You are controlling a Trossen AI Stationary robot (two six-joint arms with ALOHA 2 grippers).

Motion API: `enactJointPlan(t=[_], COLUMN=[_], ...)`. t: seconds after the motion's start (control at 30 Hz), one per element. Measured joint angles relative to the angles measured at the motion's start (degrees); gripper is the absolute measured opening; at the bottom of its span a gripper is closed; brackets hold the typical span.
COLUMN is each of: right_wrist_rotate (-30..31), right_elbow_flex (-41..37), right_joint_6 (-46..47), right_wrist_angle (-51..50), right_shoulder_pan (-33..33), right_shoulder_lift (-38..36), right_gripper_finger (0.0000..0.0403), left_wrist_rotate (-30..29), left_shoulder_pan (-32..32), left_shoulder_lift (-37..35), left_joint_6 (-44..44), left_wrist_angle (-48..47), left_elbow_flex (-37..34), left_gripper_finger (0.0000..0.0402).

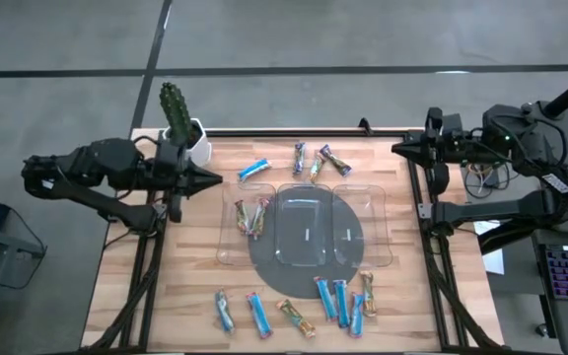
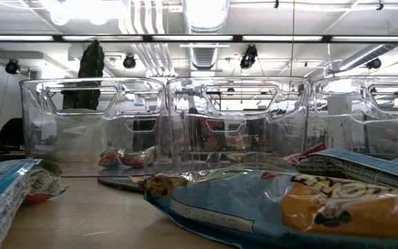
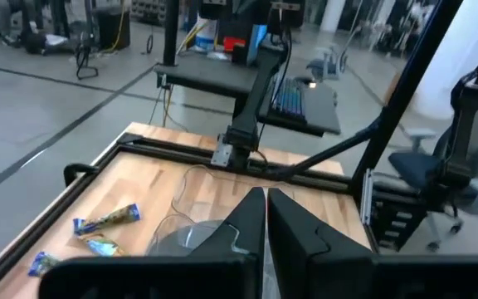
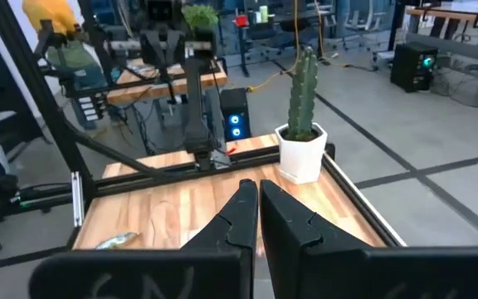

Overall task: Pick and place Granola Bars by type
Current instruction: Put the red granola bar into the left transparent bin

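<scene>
The granola bars [image 1: 294,306] lie in three loose groups on the tabletop [image 1: 185,276]. The largest group is a row along the edge far from both claws: blue bars mixed with a few brownish and multicoloured ones, none touching the tray. A second group lies between the two claws along the other edge: one blue bar [image 1: 254,170] nearer the left claw, and three mixed-colour bars [image 1: 314,160] about midway. A third group, two or three multicoloured bars [image 1: 249,217], sits inside the end compartment of the clear plastic tray [image 1: 378,232] on the left claw's side. The tray's middle and other end compartments hold no bars; it rests over a dark round mat [image 1: 264,271].

The left claw [image 1: 215,178] is clenched with nothing between its fingers, hovering over the tabletop's corner, just beside the tray's filled compartment and near the lone blue bar. A potted cactus [image 1: 177,118] stands right behind it.

The right claw [image 1: 398,149] is also clenched and holds nothing, waiting at the opposite corner, well apart from every bar.
</scene>
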Motion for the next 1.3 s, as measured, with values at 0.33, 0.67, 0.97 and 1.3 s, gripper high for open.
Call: enactJointPlan(t=[0.33, 0.67, 0.97, 1.3], right_wrist_rotate=[-3.96, -4.55, -4.52, -4.21], right_elbow_flex=[0.0, 0.0, 0.02, 0.04], right_joint_6=[0.94, 2.67, 4.36, 13.85], right_wrist_angle=[5.91, 8.09, 14.58, 17.06], right_shoulder_pan=[0.35, 5.96, 14.43, 23.95], right_shoulder_lift=[5.82, 9.33, 12.64, 15.31], right_gripper_finger=[0.0008, 0.0008, 0.0008, 0.0008], left_wrist_rotate=[-0.04, -0.15, -0.17, -0.19], left_shoulder_pan=[0.0, 0.02, 0.02, 0.02], left_shoulder_lift=[-8.89, -10.72, -10.8, -10.78], left_joint_6=[-3.49, -3.23, -3.16, -3.27], left_wrist_angle=[10.84, 11.01, 10.98, 10.81], left_elbow_flex=[-13.61, -13.97, -13.97, -13.97], left_gripper_finger=[0.0, 0.0, 0.0, 0.0])
